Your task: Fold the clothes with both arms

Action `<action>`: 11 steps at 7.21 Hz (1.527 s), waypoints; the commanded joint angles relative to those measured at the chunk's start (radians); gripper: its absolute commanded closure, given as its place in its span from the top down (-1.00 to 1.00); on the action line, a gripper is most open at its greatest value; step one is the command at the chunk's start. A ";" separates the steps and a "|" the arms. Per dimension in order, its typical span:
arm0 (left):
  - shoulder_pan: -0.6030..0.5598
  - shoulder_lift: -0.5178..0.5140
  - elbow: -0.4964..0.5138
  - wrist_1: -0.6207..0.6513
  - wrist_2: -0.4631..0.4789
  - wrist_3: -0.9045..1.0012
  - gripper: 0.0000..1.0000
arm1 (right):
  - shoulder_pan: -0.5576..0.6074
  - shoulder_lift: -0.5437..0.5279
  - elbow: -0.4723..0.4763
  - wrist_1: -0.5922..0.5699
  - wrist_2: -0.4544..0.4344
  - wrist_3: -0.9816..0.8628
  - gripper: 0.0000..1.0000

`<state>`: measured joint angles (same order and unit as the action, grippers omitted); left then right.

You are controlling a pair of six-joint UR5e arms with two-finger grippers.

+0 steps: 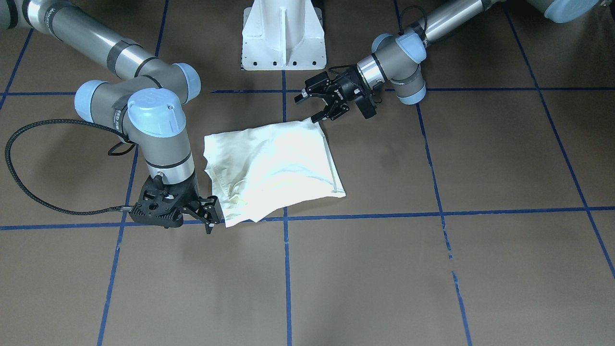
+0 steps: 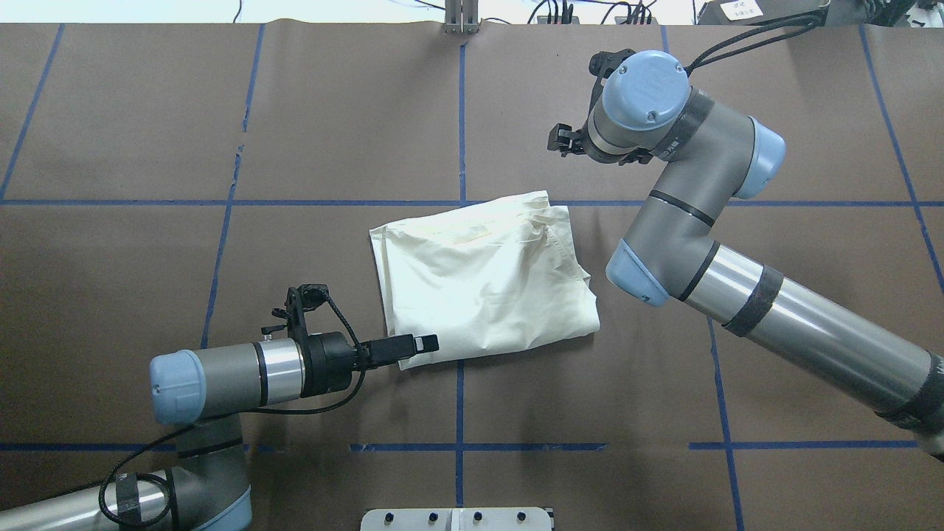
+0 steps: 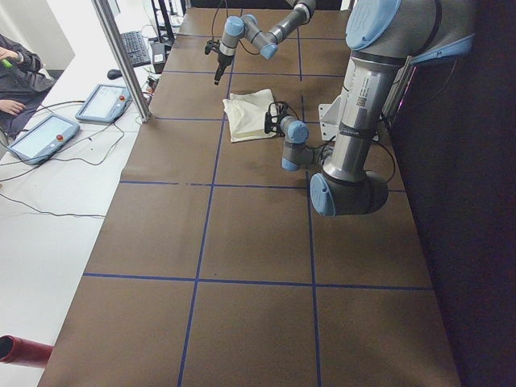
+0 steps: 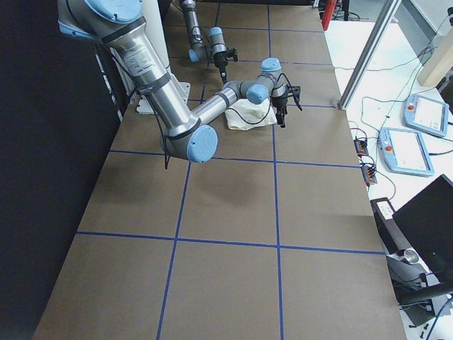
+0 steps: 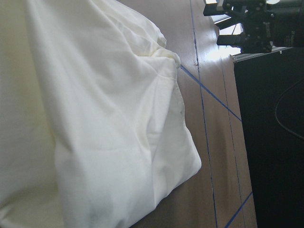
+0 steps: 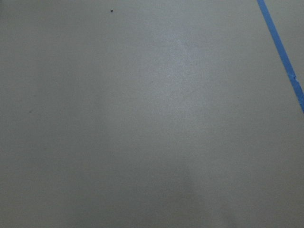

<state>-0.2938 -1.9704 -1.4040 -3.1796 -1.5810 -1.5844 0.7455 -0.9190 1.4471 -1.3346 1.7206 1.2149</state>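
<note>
Right arm's black two-finger gripper (image 1: 211,218) sat lower left, beside the folded cream long-sleeved T-shirt (image 1: 274,168) at centre frame.
Its jaws were wide open. The left arm's black gripper (image 1: 307,108), fingers spread and empty, hovered at the upper-right corner, so the shirt lay diagonally between them.

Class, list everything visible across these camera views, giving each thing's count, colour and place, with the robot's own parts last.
shirt: one, cream, loosely folded, mid-table
table cover: one, brown, under everything
tape lines: several, blue, gridding the cover
pedestal: one, white, table's robot side
control tablets: two, grey, beside the table
person: one, dark sleeve, beside the tablets
arms: two, grey with light-blue caps, flanking the shirt
left end effector: one, black, open, at shirt's near corner
right end effector: one, black, open, by shirt's far corner
</note>
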 commanded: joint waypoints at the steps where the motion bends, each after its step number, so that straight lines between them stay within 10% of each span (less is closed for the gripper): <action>1: 0.010 -0.002 0.028 0.001 0.018 0.000 1.00 | 0.000 -0.004 0.004 0.000 0.001 0.000 1.00; 5: -0.002 0.005 -0.100 0.120 -0.022 -0.002 1.00 | 0.005 -0.006 0.030 -0.003 0.052 -0.006 1.00; 11: -0.200 0.004 -0.720 1.319 -0.229 0.233 1.00 | 0.279 -0.193 0.257 -0.222 0.379 -0.519 1.00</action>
<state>-0.4458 -1.9637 -2.0288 -2.0874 -1.7826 -1.4944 0.9598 -1.0782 1.6533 -1.4648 2.0598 0.8321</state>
